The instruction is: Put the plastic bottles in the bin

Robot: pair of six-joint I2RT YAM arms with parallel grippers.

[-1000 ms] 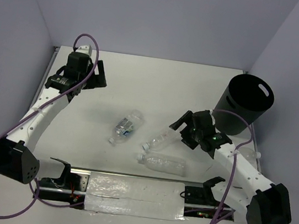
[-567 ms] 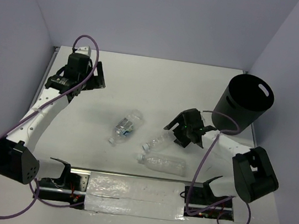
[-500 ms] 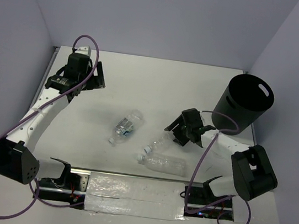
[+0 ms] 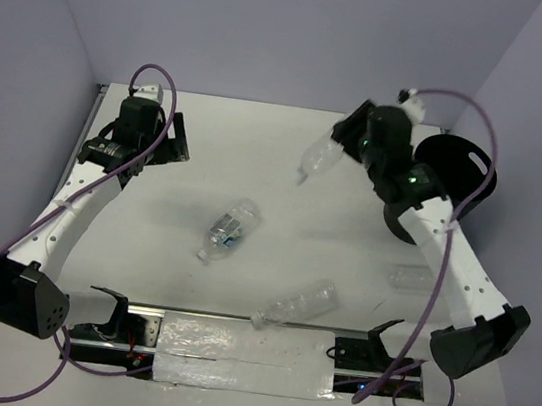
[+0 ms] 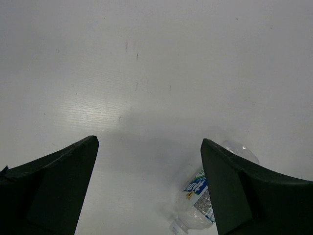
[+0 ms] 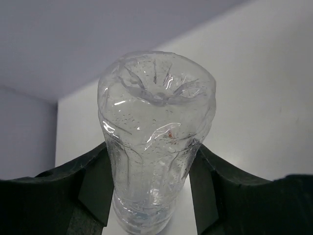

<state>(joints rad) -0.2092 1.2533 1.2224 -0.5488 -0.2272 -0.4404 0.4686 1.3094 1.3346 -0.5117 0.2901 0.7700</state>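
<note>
My right gripper [image 6: 152,196] is clamped on a clear bottle [image 6: 156,122] of thin, crinkled plastic with a star-creased base. I hold it in the air just beside the bin [image 4: 474,156], a black round-rimmed bucket. My left gripper [image 5: 149,142] hangs spread wide with nothing between its fingers. The labelled bottle [image 4: 230,230], wrapped in blue and white, lies on its side mid-table. A third bottle [image 4: 299,303] lies nearer the arm bases. The table [image 4: 257,161] is matte white and the walls [image 4: 275,32] are pale lavender.
</note>
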